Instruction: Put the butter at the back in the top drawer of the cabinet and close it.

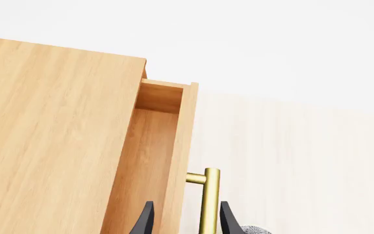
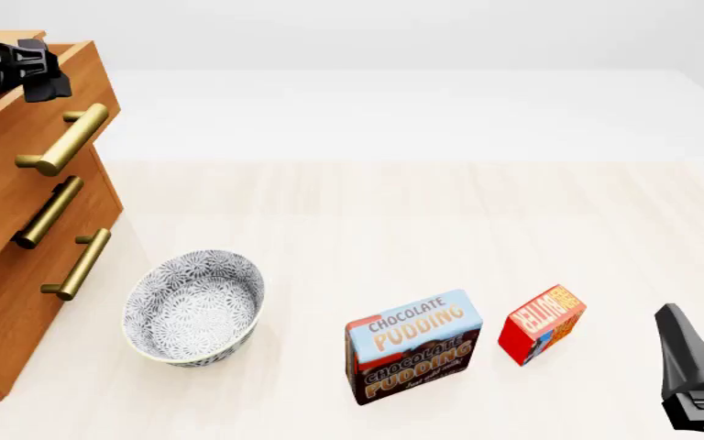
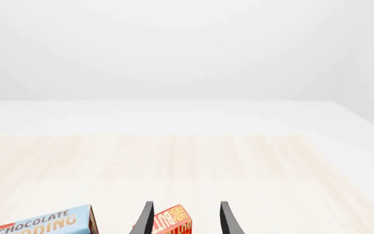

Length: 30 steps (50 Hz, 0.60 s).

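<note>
Parted right gripper (image 3: 183,219) jaws were aimed at the butter (image 2: 543,323), beside the pudding box (image 2: 413,346). Beyond, the top drawer (image 1: 149,161) was held partly drawn, open left gripper (image 1: 183,222) fingers astride its handle (image 1: 208,200); grasping the butter was judged next.

The top drawer (image 2: 16,110) stands partly open, its cavity bare. At five o'clock of the cabinet (image 2: 10,302), the bowl (image 2: 193,310) crowds the approach; table (image 2: 425,211) beyond lies unobstructed.

Cabinet (image 2: 10,275) far left, bowl (image 2: 193,309) beside it — pudding box (image 2: 413,346), then butter (image 2: 543,324), rightward.
</note>
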Available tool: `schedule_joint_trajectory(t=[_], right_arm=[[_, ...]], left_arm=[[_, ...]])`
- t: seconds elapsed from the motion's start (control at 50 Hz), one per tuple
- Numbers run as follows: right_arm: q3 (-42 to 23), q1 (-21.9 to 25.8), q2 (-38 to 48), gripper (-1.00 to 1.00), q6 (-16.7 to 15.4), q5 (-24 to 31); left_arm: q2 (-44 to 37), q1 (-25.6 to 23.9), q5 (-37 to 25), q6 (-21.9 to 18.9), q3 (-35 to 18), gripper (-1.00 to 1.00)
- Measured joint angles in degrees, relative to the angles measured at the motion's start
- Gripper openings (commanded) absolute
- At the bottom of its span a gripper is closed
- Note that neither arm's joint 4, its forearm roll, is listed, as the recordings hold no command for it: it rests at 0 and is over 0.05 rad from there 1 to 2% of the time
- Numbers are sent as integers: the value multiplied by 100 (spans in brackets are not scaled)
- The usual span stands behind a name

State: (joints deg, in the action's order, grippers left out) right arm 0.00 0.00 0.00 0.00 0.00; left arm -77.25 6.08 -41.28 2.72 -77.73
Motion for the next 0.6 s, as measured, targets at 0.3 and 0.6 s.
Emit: schedule_joint_trajectory(t=[0.3, 0.6], right_arm=[[0, 0, 0, 100, 0, 0], [0, 0, 0, 100, 0, 0]], left_arm=[[-78, 63, 85, -3, 76, 100], [-196, 89, 185, -2, 186, 100]])
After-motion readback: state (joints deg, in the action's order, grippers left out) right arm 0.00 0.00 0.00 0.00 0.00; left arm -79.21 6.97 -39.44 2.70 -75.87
